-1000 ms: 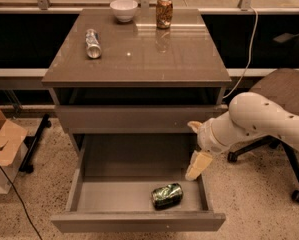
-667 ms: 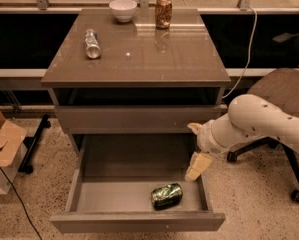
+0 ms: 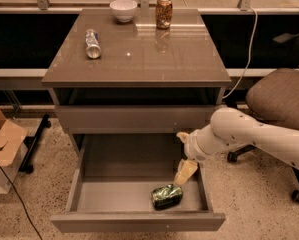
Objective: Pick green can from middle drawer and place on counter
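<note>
The green can [image 3: 166, 195] lies on its side, dented, on the grey floor of the open middle drawer [image 3: 114, 194], near its front right corner. My gripper [image 3: 183, 154] reaches in from the right on a white arm. It hangs over the drawer's right side, just above and to the right of the can. Its cream fingers [image 3: 185, 172] are spread apart and hold nothing; the lower one ends close to the can's top right without clearly touching it. The counter [image 3: 139, 54] is the glossy grey-brown top of the cabinet.
On the counter lie a silver can [image 3: 92, 43] at the left, a white bowl [image 3: 123, 9] at the back and an orange-brown can [image 3: 163, 12] upright beside it. An office chair [image 3: 284, 99] stands at the right, and cardboard boxes [image 3: 1, 144] at the left.
My arm and gripper have shifted a little to the left and down, closer to the green can. The can and drawer have not moved.
</note>
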Controlling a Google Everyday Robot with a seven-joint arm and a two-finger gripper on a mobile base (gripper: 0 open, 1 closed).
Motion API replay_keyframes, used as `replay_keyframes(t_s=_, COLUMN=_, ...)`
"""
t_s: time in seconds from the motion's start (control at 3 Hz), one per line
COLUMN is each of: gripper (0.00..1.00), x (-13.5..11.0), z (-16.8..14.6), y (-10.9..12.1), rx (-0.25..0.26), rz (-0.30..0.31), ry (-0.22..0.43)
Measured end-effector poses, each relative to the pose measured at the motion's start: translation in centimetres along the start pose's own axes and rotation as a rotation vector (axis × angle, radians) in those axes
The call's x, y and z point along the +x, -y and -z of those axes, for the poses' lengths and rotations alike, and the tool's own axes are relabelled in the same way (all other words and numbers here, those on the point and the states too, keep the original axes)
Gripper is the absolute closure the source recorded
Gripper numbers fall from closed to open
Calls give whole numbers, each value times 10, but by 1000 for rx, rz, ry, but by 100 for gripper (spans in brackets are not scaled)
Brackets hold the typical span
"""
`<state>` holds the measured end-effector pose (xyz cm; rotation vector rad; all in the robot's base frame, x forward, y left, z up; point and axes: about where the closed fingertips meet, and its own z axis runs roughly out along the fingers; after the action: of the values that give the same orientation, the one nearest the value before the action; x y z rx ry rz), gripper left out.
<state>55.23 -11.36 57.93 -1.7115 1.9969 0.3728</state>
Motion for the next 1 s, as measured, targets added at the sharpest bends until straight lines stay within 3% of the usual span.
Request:
replay_keyframes(t_s=0.67, gripper=0, x=27, z=-68, y=-10, rx=-91, rz=-38, ry=37)
replay_keyframes(t_s=1.0, gripper=0, x=56, z=-116, y=-18, rx=-137, rz=-105, ry=62)
